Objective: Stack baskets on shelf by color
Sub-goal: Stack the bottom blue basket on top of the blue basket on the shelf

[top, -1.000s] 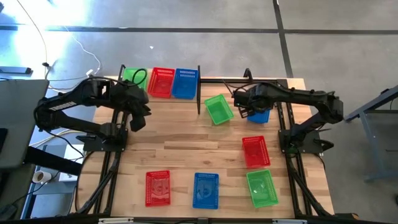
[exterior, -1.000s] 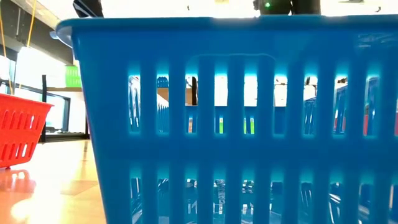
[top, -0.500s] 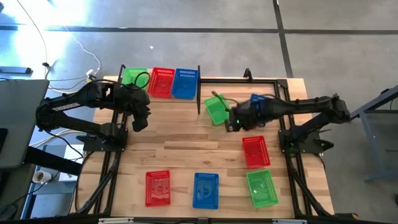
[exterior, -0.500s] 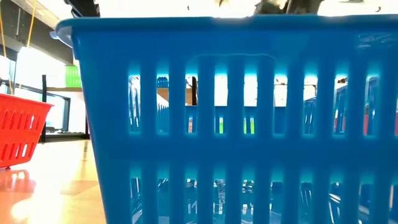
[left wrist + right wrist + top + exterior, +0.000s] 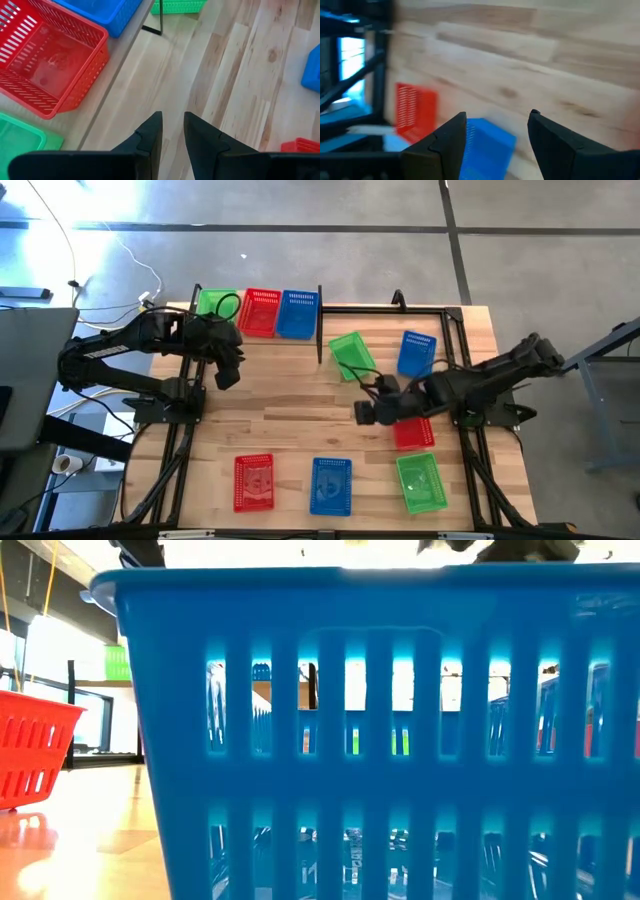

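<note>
Your right gripper (image 5: pixel 366 412), jaws spread and empty, hangs just beside the red basket (image 5: pixel 411 431), nearer it than the left arm

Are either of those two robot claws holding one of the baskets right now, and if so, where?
No. The right end effector is open over bare tabletop; the left end effector has nothing between its fingers, hanging beside the shelf.

Two dark, jointed arms — black cables trailing along them — each ending in two black wedge-shaped fingers (image 5: pixel 150 132).
</note>
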Action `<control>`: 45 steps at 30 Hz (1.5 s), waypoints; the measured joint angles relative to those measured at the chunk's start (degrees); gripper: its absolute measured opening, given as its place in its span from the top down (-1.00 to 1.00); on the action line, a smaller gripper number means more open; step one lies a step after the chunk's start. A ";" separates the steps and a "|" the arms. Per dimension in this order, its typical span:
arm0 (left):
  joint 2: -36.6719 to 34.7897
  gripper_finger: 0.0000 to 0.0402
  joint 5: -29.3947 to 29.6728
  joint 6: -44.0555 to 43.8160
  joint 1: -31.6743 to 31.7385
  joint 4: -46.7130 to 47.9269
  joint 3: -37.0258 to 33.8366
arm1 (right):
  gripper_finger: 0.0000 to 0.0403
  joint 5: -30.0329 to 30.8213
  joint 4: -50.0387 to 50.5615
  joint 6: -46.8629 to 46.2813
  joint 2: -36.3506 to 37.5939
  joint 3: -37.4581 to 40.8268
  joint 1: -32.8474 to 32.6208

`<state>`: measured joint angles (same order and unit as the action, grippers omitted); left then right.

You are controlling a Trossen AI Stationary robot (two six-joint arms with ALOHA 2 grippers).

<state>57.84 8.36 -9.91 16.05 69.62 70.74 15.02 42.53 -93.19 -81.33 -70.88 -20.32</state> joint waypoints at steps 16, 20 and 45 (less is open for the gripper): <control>0.01 0.64 -0.04 -0.63 0.00 -0.09 0.00 | 0.03 -4.60 -9.15 -5.52 -10.73 -0.02 -9.28; 0.01 0.64 -0.22 -0.92 0.00 -0.06 0.00 | 0.03 -4.55 -10.37 -5.64 -13.32 -0.02 -10.64; -0.42 0.64 0.00 -14.16 -9.55 -0.15 -7.69 | 0.05 -7.26 -17.74 -7.30 -27.24 0.01 -11.73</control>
<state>57.43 8.36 -24.08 6.50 69.47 63.05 7.77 24.78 -100.49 -108.57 -70.87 -32.05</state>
